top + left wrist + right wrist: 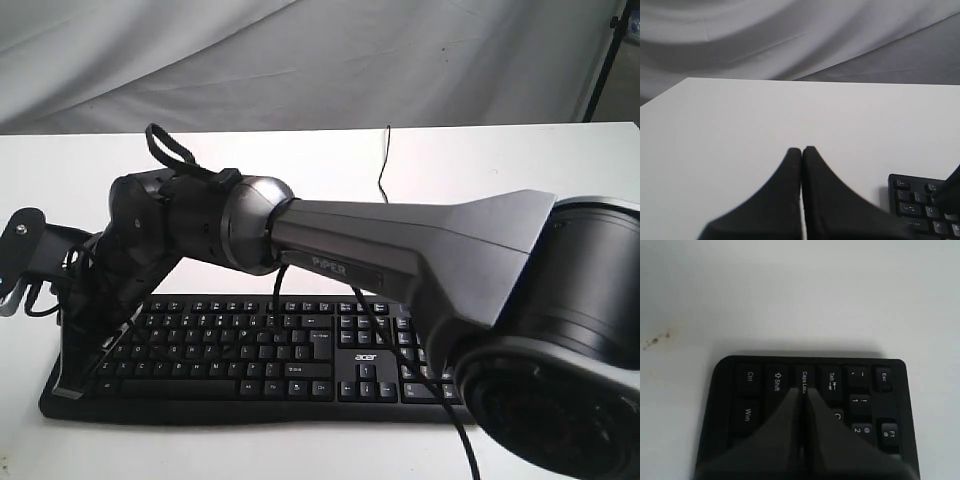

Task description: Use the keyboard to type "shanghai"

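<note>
Left gripper (801, 150): fingers pressed together, empty, over bare bench (740, 125); its base is cut off. Keyboard (260, 350) near bench's front edge, upper rows partly hidden by right arm (400, 240). Right gripper (802, 390): at keyboard's left end, fingers closed, empty, tips at Caps Lock key (804, 379); contact unclear.

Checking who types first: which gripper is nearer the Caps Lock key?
Right. The right gripper is at the Caps Lock key; the left gripper is over bare table, off the keyboard.
</note>
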Controlling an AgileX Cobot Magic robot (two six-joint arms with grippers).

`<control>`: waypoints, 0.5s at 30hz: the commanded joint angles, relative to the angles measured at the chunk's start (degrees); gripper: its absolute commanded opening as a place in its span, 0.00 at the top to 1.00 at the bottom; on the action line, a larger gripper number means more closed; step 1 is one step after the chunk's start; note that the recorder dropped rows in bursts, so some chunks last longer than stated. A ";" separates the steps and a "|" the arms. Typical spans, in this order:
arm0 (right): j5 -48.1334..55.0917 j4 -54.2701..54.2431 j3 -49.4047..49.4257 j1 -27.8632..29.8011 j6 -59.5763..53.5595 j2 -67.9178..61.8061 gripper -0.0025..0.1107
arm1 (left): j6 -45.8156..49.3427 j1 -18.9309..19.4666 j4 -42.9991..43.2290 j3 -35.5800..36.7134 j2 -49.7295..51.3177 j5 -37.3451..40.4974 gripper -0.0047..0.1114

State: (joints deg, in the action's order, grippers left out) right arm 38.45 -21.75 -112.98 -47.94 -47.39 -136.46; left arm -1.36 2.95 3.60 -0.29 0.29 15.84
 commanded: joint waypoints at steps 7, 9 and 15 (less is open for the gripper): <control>-1.67 0.63 -0.49 -0.06 0.28 0.04 0.98 | -0.02 0.14 -0.04 0.29 -0.29 -0.60 0.95; -1.88 0.63 -0.38 -0.06 0.28 0.04 0.98 | -0.02 0.14 -0.04 0.29 -0.29 -0.60 0.95; -3.12 0.22 -0.48 0.06 0.38 -1.70 0.98 | -0.02 0.14 -0.04 0.29 -0.29 -0.60 0.95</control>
State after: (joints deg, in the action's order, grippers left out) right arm 36.12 -21.75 -113.07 -47.94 -47.27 -137.55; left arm -1.36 2.95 3.60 -0.29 0.29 15.84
